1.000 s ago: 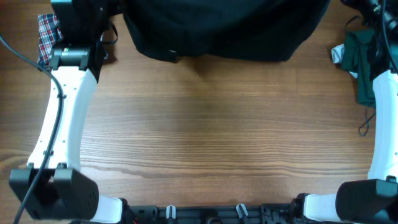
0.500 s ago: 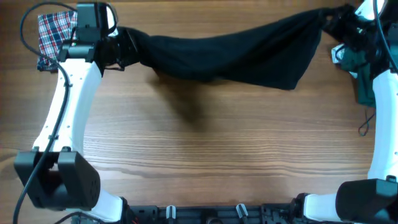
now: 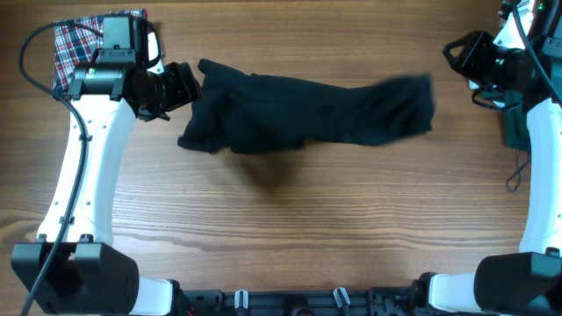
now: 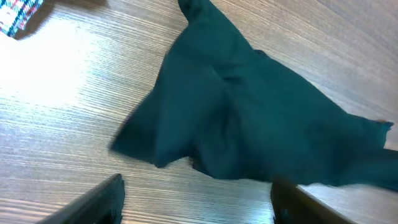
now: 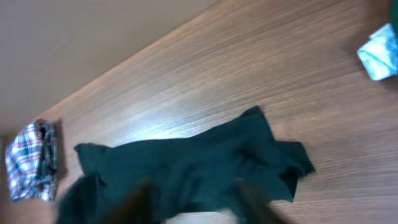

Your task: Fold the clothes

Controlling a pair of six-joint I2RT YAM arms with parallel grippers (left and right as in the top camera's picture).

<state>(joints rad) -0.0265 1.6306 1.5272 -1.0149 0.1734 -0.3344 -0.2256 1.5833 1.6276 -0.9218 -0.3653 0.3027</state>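
**Black shirt lies loose between two open grippers**

The black shirt [image 3: 307, 110] stretches in a rumpled band across the far half of the surface [image 3: 290, 228], bunched thicker at its left end. Its right end is blurred in the overhead view.

The left gripper [image 3: 186, 85] sits just beside the shirt's left end. In the left wrist view its fingers [image 4: 93, 199] stand wide apart with nothing between them, and the cloth lies just beyond their tips. Whether they touch it cannot be told.

The right gripper [image 3: 458, 54] is clear of the shirt's right end, with its jaws apart and empty.

A plaid garment [image 3: 75, 44] lies at the far left corner, behind the left arm. A dark green garment [image 3: 516, 118] lies at the right edge, partly hidden by the right arm.
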